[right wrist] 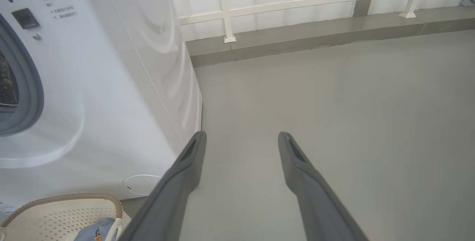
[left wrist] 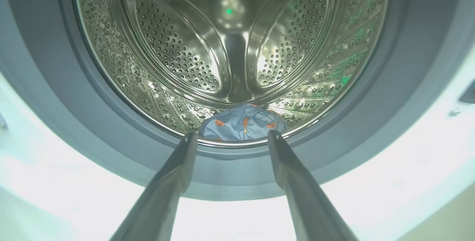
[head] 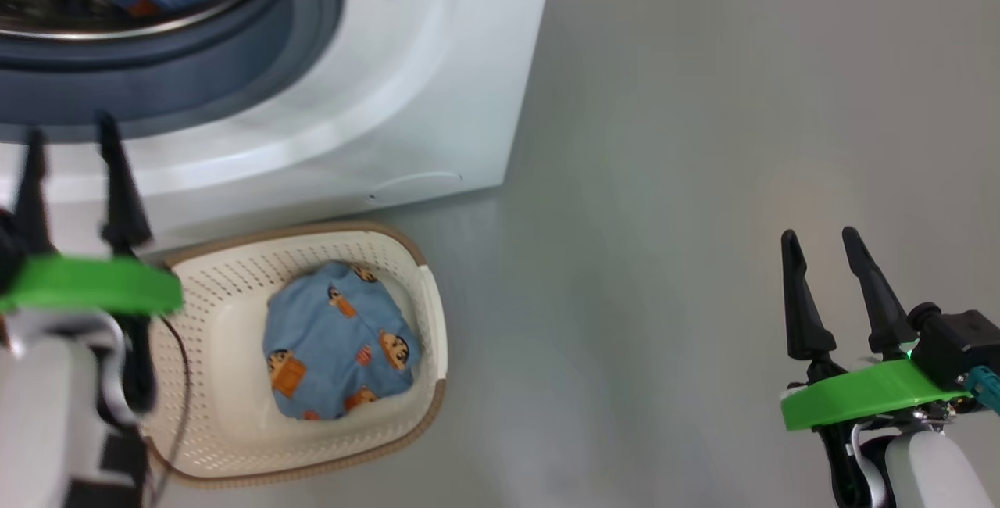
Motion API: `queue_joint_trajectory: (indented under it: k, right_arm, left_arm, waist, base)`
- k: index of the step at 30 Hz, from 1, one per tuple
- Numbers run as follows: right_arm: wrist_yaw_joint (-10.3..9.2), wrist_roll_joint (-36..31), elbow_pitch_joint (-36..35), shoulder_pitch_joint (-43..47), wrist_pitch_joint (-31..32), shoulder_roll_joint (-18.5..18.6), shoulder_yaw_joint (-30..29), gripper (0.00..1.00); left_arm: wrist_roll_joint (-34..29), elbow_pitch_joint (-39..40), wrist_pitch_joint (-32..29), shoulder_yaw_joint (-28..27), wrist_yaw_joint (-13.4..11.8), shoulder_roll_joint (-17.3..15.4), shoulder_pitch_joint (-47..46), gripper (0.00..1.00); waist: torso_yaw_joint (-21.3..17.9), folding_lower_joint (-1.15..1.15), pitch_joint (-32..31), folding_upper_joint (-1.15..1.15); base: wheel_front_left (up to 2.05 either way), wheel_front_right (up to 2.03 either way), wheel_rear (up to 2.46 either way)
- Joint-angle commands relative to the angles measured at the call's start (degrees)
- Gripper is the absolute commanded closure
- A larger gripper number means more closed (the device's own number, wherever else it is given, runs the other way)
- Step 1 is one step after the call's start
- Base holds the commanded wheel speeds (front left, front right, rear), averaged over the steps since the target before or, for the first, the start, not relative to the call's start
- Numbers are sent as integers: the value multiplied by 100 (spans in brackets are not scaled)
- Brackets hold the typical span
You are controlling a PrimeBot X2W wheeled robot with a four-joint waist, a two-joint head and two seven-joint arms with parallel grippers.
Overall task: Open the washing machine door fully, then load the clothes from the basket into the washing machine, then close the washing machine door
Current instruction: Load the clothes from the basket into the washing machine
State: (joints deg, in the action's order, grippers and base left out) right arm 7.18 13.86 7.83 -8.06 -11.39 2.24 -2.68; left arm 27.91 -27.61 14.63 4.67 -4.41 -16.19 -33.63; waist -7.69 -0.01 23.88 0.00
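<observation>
Washer standing open, one blue lump already at the front lip of the drum. Basket on the floor just before it, remaining clothes balled inside. Left gripper spread wide, empty, facing the drum mouth. Right gripper spread too, empty, over floor well apart from the basket. Probably best fetched with the left: come straight down on the ball's middle, bite deep so nothing trails, lift clear of the rim, release well past the ring.
</observation>
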Motion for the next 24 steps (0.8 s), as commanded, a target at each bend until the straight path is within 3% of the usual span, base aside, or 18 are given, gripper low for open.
queue_joint_trajectory:
  k: [1,11,24]
  right_arm:
    - [31,-54,-170,99,22,64,111,0]
    - [31,-272,-367,484,341,64,113,0]
    - [31,-461,-760,984,709,64,66,0]
  left_arm:
    - [-82,273,35,-161,-52,-170,243,0]
    - [-407,1402,36,-202,-134,312,1918,0]
    - [-702,1993,27,37,-102,506,3278,0]
  waist:
    - [254,1,-358,0]
    - [434,1,-1132,0]
    - [539,1,-1709,0]
  base:
    - [0,0,0]
    - [0,0,0]
    - [0,0,0]
